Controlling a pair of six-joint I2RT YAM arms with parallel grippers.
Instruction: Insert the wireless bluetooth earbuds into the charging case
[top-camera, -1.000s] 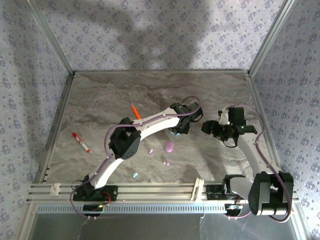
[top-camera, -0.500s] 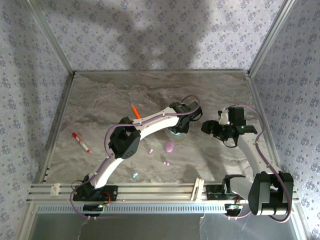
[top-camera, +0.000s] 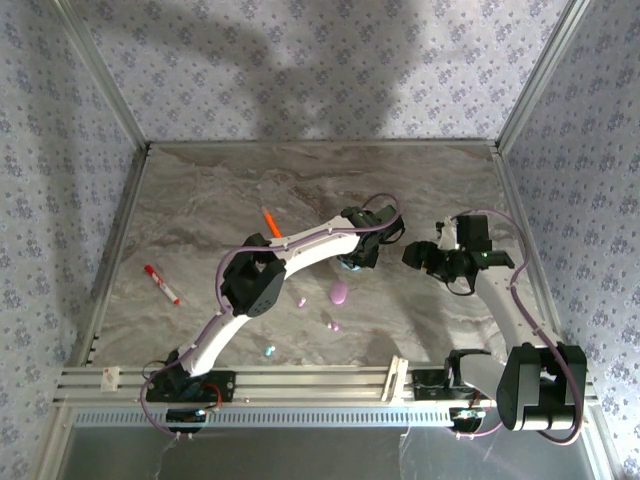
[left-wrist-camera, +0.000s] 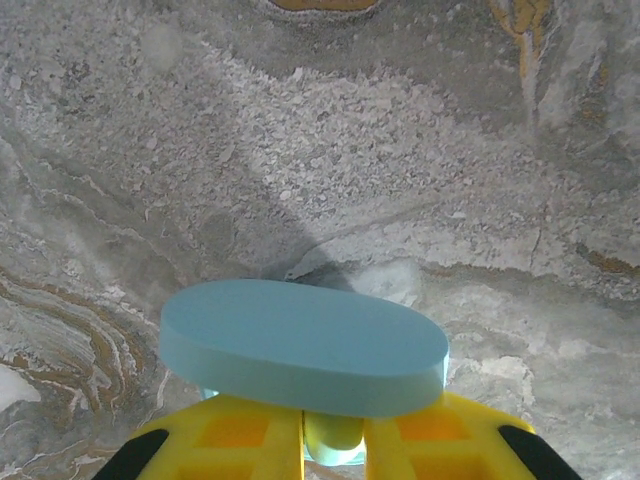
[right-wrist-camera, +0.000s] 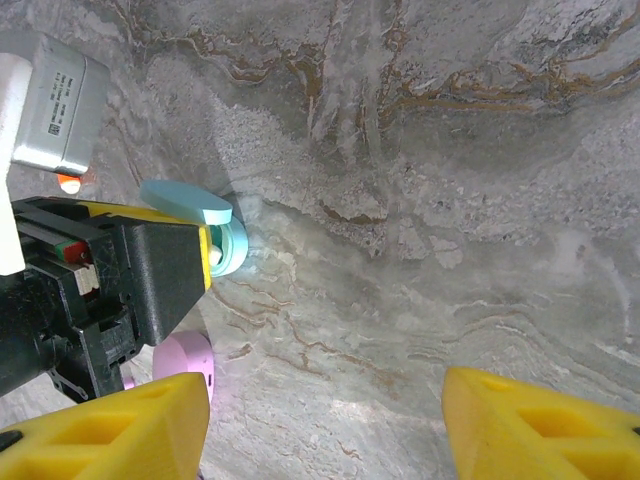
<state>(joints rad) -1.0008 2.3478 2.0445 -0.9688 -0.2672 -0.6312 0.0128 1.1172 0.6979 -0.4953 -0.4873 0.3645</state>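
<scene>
**A:** What has changed for us in the last second?

**B:** Very little. The left arm (top-camera: 250, 285) drifts a touch at the elbow. The left fingers (left-wrist-camera: 240, 440) stay clamped on an earbud at the cyan charging case (left-wrist-camera: 300, 345), near the middle of the tabletop (top-camera: 200, 190), with its lid hinged open above them. The right fingers (right-wrist-camera: 130, 425) stay spread wide with nothing between them, hovering near the case.

**A:** And for the task?

**B:** We judge it an insertion under way. The case is open, and the left fingers hold one bud at it. One pink earbud (top-camera: 301, 301), a second pink earbud (top-camera: 334, 326) and a cyan earbud (top-camera: 268, 350) lie loose on the tabletop, nearer the arm bases and well apart from the cyan case. A closed pink case (top-camera: 339, 292) lies between.

**A:** What can't we make out?

**B:** The inside of the cyan case. The lid covers it from the left wrist, and the left wrist's black housing blocks it from the right. We cannot tell whether another bud already sits inside. From above, the case is only a sliver under the wrist.
</scene>
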